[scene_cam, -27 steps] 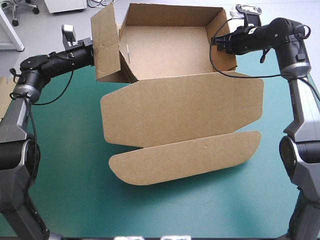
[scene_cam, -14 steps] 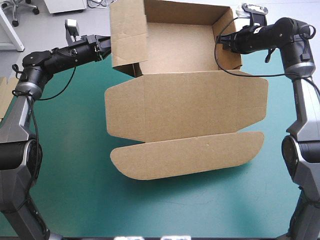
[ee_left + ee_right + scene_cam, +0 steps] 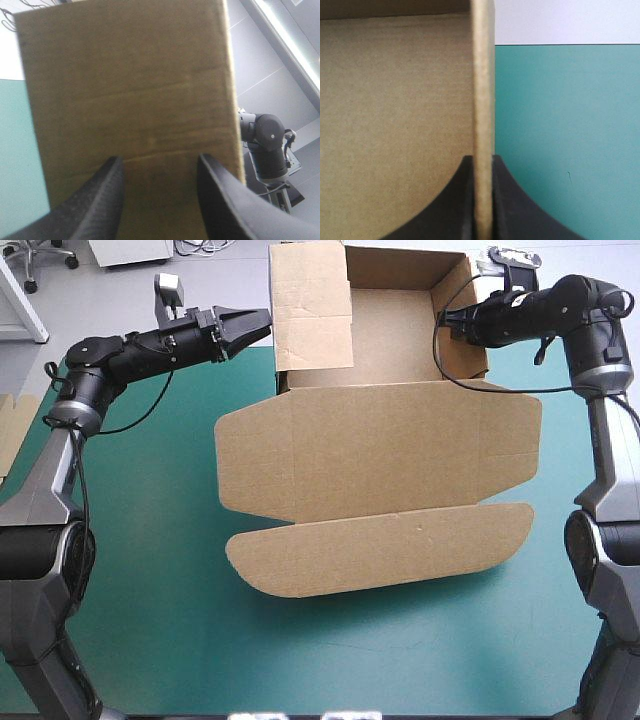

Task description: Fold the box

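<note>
- Right gripper [image 3: 483, 200] was clamped on the right wall [image 3: 483, 90] of the box [image 3: 392, 335], probably to steady the tray.
- Left gripper [image 3: 160, 200] was spread and held nothing, with its tips at the raised left wall panel [image 3: 312, 305], apparently to press it inward.
- Box sat at the tabletop's [image 3: 150, 540] far edge, with its lid [image 3: 380, 465] flat toward the middle.

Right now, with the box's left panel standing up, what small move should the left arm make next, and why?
Probably ease the left tool forward, tipping the raised panel inward over the box. Its fingers stand open, pointing at the panel's outer face rather than clamping it, while the right tool is shut on the opposite wall, which should steady it.
</note>
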Action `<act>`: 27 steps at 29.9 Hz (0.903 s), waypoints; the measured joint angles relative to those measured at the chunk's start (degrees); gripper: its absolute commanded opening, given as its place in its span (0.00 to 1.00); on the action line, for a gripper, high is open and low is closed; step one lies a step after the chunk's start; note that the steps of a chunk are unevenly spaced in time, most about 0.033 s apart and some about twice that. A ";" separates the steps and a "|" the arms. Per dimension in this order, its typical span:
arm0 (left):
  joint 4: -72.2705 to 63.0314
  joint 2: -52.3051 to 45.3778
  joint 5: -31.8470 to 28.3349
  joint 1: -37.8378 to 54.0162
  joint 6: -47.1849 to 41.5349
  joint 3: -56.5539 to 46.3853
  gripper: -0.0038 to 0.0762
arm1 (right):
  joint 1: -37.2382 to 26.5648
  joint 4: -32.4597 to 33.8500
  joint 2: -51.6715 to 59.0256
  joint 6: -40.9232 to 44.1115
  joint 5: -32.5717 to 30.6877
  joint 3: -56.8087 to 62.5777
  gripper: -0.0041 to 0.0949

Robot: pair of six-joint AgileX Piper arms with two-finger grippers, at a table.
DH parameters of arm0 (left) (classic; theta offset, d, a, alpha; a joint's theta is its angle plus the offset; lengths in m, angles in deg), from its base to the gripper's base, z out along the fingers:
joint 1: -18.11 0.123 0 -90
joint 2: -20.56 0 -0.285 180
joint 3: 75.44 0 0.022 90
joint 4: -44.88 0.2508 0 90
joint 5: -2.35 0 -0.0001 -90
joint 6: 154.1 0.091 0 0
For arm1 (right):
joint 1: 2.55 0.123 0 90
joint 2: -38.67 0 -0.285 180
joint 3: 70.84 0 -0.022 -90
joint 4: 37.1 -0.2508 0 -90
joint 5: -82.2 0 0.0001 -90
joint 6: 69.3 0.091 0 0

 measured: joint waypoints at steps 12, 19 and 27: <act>11.35 -0.06 0.66 -1.41 -5.06 9.64 0.47 | 0.00 1.98 0.00 0.77 -0.58 0.00 0.02; 15.30 -0.06 0.98 -1.77 -7.14 12.40 0.47 | 0.00 2.40 0.00 0.83 -0.78 0.00 0.02; 20.09 -0.06 0.87 -1.92 -10.42 14.65 0.47 | 0.00 2.39 0.00 0.88 -0.83 0.00 0.02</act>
